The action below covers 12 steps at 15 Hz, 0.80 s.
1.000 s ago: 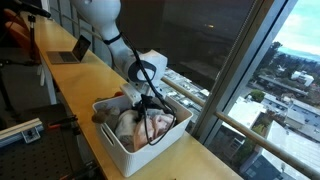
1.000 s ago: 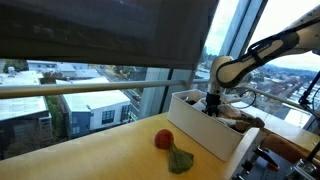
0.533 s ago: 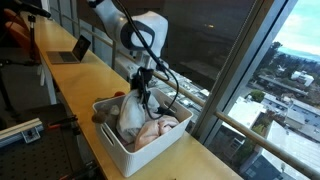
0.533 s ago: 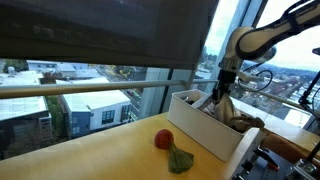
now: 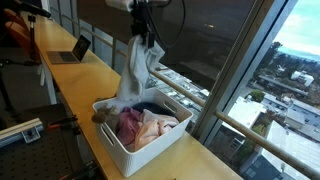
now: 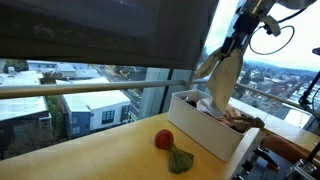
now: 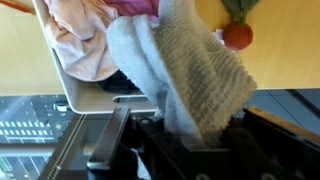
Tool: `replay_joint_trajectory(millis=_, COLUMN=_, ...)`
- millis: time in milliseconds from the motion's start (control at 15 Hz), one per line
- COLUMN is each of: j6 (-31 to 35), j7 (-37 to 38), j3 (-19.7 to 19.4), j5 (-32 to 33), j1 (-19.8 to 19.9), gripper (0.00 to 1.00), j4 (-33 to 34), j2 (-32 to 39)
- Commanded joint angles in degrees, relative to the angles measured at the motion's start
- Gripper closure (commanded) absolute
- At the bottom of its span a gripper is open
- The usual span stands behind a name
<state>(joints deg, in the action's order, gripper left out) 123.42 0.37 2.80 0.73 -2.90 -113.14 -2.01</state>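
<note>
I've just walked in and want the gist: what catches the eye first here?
A pale towel hangs high from the shut tool, its tail dangling over the white bin of crumpled clothes on the wooden counter. Beside the bin lies a red beet with green leaves.

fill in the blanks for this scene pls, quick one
1. The gripper is ____ on the towel.
2. The towel hangs above a ____ bin of clothes.
3. The beet on the table is ____.

Missing words: shut; white; red
</note>
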Motion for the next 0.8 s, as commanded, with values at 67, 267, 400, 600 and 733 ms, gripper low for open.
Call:
replay_joint_trajectory(millis=67, j6=-5.7, j7=2.8, j3=5.9, j5=1.0, j1=-5.4, gripper=1.00, j4=8.3, j2=-0.2)
replay_joint_trajectory(millis=267, j6=-7.5, j7=5.6, j3=9.9, j5=1.7, j1=-9.1, gripper=1.00, j4=13.7, j2=4.1)
replay_joint_trajectory(millis=400, j6=-8.1, j7=6.2, j3=11.1, j5=1.5, j1=-10.6, gripper=1.00, j4=14.9, j2=6.2)
replay_joint_trajectory(millis=600, j6=-7.0, j7=5.9, j3=10.9, j5=1.5, j1=-11.3, gripper=1.00, j4=13.1, j2=8.6)
replay_joint_trajectory(millis=733, j6=-7.5, j7=5.8, j3=10.5, j5=0.7, j1=-11.1, gripper=0.83, j4=12.2, j2=9.6)
